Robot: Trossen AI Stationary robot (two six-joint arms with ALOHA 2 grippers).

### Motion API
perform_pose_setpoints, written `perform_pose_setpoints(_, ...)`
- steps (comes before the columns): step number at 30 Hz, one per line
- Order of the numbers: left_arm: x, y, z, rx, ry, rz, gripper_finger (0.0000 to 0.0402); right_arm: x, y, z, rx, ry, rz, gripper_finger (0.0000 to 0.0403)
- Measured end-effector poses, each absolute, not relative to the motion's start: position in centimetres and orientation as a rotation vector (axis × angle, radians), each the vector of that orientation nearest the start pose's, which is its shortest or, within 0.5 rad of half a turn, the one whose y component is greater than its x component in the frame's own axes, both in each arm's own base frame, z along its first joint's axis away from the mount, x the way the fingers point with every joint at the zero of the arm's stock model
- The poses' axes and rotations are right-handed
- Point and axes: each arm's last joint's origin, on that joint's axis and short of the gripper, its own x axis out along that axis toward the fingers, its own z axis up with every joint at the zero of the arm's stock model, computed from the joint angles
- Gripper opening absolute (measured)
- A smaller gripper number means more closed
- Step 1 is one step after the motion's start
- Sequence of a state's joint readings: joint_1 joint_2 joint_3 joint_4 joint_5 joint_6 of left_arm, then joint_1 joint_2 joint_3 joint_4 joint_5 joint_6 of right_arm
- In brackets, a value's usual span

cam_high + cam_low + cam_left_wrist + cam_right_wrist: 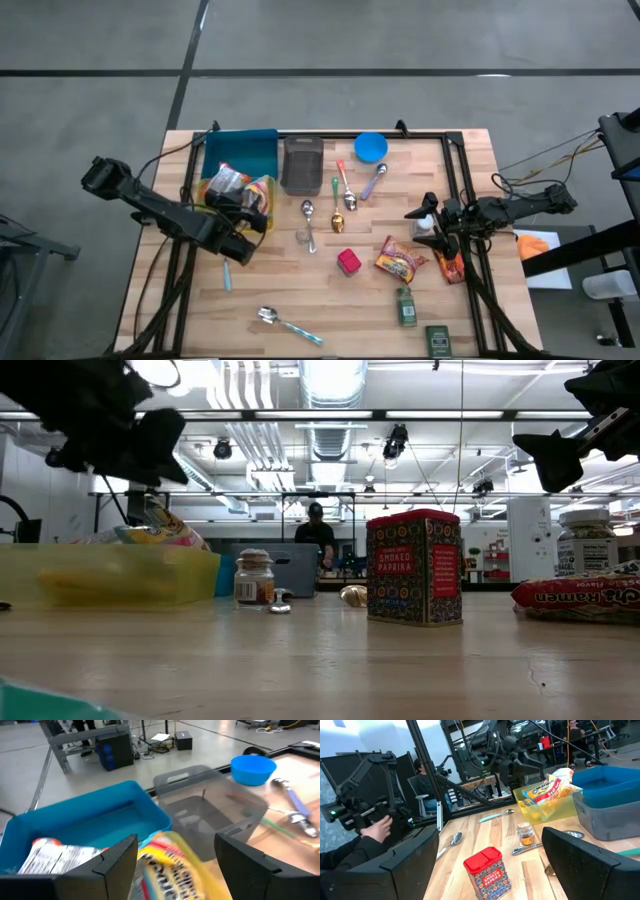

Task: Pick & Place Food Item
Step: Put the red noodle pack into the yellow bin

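High view: the left gripper (243, 222) hangs over the yellow bin (262, 190) at the table's (300, 290) left, where food packets (228, 182) lie; beyond it sits a blue bin (240, 150), with a grey bin (302, 165) to the right; the right gripper (428, 222) waits at the right edge near a ramen packet (400, 261); a red paprika tin (348, 262) stands mid-table.

Low view: the tin (414, 567) is upright, a small spice jar (254, 579) left of it, the yellow bin (110, 575) far left.

Left wrist view: its fingers (112, 865) are spread wide above a yellow packet (172, 865), gripping nothing.

Right wrist view: fingers (410, 855) spread apart, empty; a person's hand (377, 829) shows beyond the table.
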State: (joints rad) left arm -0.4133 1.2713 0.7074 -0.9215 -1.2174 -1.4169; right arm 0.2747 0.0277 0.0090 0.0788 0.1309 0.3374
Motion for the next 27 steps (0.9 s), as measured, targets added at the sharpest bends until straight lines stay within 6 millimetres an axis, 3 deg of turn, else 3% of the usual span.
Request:
perform_pose_setpoints(11, 20.9, -6.2, 24.0, -0.112, 0.327, 1.019, 0.0264, 9.6, 2.3, 17.2, 0.349, -0.034, 0.152, 0.0351)
perform_pose_setpoints(27, 24.7, -8.2, 26.3, -0.028, 0.354, 0.636, 0.0264, 9.6, 2.3, 17.2, 0.349, -0.034, 0.152, 0.0351)
